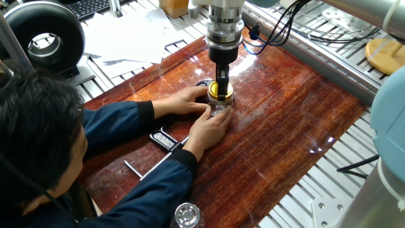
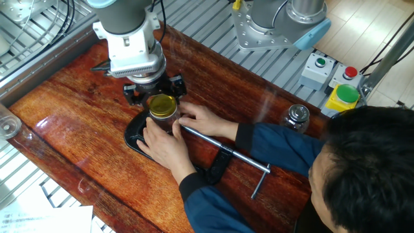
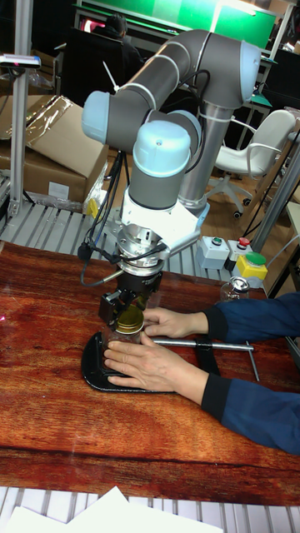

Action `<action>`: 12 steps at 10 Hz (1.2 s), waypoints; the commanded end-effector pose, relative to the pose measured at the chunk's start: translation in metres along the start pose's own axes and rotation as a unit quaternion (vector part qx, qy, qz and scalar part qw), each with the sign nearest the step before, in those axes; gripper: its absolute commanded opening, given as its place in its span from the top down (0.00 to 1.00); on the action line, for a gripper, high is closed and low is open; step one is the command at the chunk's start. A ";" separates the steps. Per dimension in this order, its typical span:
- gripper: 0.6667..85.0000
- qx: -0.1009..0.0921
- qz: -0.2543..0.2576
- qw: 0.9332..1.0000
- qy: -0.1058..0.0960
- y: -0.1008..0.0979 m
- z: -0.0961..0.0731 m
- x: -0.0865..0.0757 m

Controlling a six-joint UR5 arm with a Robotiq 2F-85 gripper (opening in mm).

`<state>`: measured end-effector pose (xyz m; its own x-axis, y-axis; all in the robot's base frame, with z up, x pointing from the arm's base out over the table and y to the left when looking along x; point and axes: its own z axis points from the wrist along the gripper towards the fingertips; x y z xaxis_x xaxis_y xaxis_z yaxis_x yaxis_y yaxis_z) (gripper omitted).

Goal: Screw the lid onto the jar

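Note:
The small glass jar (image 1: 221,105) stands on a black pad (image 2: 134,134) on the red wooden table, and a person's two hands wrap around it. The yellow-gold lid (image 2: 162,103) rests on the jar's mouth and also shows in the tall fixed view (image 3: 129,321). My gripper (image 2: 154,92) hangs straight over the lid. Its black fingers (image 2: 133,95) stand apart on either side, wider than the lid, so it is open. In one fixed view the gripper (image 1: 221,85) reaches down to the lid's top edge. Most of the jar's glass is hidden by the hands.
A metal bar clamp (image 2: 223,154) lies along the person's forearm. Another clear jar with a silvery top (image 2: 297,116) stands behind that arm. A tan wooden disc (image 1: 385,54) lies off the table at the right. Button boxes (image 2: 345,97) sit on the frame.

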<state>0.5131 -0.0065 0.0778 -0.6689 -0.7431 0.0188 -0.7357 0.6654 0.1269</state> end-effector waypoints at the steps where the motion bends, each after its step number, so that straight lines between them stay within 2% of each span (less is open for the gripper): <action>1: 0.09 -0.005 -0.004 1.000 -0.010 0.000 0.002 -0.006; 4: 0.09 -0.003 -0.005 1.000 -0.007 0.001 0.003 -0.006; 6: 0.08 -0.009 -0.004 1.000 -0.005 0.005 0.001 -0.003; 8: 0.01 -0.016 0.000 1.000 -0.004 0.011 -0.001 -0.003; 10: 0.00 -0.015 0.003 1.000 -0.001 0.012 -0.005 -0.001; 12: 0.10 -0.007 0.014 1.000 0.022 0.009 -0.015 0.006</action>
<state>0.5057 -0.0036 0.0840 -0.6708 -0.7406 0.0407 -0.7298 0.6688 0.1420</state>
